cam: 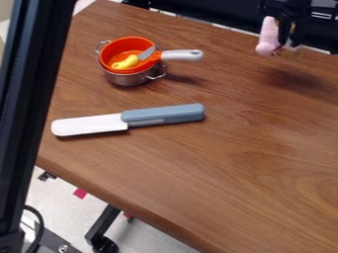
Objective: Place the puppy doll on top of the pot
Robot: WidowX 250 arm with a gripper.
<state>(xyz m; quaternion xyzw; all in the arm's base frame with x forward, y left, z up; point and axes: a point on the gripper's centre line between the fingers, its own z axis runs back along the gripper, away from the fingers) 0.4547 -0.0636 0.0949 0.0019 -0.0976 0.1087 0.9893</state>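
Hanging high above the far side of the table (231,163), the pincer (289,43) has the puppy doll (267,38) in its pinch, and what a spot to be in! The doll's pink part dangles on the pincer's left side as we look, a paler, yellowish bit showing just below, and down on the wood beneath lies a soft shadow (300,81), so this doll is up in the air. Well across to the left of the pincer sits the target: a metal pot (129,80) with an orange pan (125,45) nested in its top, the pan's pale handle (182,55) pointing back toward the pincer. Inside the pan, a yellow toy (125,63) and a grey blade-like piece (147,53) take up room. Farther down and left of the pincer lies the toy knife (163,114), white blade away, blue handle nearer. So it's the carrying stage, by my reading: grasp made, placing to come. The next move calls for a level trip left, high enough to clear that handle, then centring over the pan, a gentle lowering and a careful release, because a lopsided drop could roll off the rim.
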